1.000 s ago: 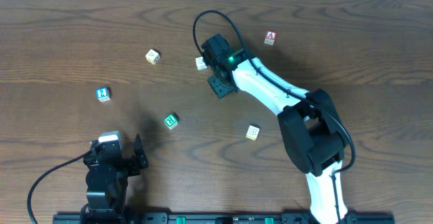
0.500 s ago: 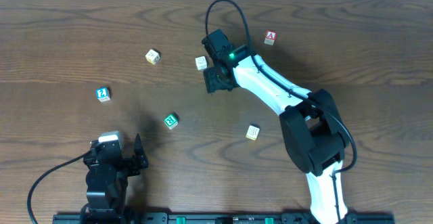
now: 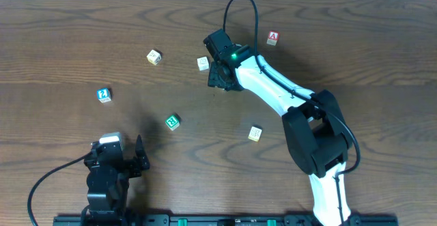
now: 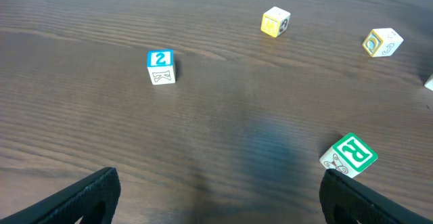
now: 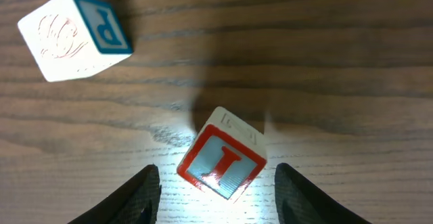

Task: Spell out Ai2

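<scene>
Clearance shows at both edges of I cube (image 5: 222, 162) inside parted right claw (image 5: 218, 187)

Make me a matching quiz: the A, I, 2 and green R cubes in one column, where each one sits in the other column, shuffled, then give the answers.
Things:
1. A cube
2. I cube
3. 2 cube
4. green R cube

Places:
a. close ahead of the left gripper
b. near the far edge of the table
c. between the fingertips of the right gripper, gaps on both sides
d. farthest toward the table's left side

Pairs: 1-b, 2-c, 3-d, 4-a
</scene>
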Controlling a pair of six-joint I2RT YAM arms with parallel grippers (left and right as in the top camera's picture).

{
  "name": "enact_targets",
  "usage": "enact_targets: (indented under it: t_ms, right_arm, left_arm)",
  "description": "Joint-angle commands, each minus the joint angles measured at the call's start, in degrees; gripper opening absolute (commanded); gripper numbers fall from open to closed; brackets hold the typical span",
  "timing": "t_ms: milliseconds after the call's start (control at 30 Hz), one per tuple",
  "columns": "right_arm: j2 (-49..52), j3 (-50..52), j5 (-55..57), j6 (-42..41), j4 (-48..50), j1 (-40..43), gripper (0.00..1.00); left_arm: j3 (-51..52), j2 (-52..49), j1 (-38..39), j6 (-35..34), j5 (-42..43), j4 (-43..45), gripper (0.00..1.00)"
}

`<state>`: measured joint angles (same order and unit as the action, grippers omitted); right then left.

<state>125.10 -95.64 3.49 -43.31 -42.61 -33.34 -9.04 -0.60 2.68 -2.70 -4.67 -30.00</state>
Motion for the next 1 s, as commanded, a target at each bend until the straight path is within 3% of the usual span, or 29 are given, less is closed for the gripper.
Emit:
enact_targets:
  t_ms: [0,333,433,567,733,967]
  right_arm:
    - [-1.0,-0.9,2.4,-4.4,0.0,0.5,0.53]
    - [0.0,-0.9,1.7,-5.6,0.8,0.5,0.53]
    - [0.0,-0.9,1.5,-5.6,0.7,0.5,0.43]
    - [0.3,-0.9,1.0,-5.5,0.0,0.5,0.36]
    - [0.7,-0.9,0.8,-5.4,-1.1,0.5,0.36]
    - [0.7,-0.9,1.7,1.0,-1.1,0.7,0.35]
  left_arm:
    - [0.9,0.3,-0.3,1.0,-0.2,0.0,0.95]
    - [0.9,0.3,-0.3,1.0,-0.2,0.0,0.95]
    - [0.9,0.3,-0.3,1.0,-0.2,0.0,0.95]
    - [0.9,0.3,-0.3,1.0,-0.2,0.0,0.95]
    - [0.9,0.3,-0.3,1.0,-0.2,0.0,0.95]
    - [0.9,0.3,-0.3,1.0,-0.2,0.0,0.95]
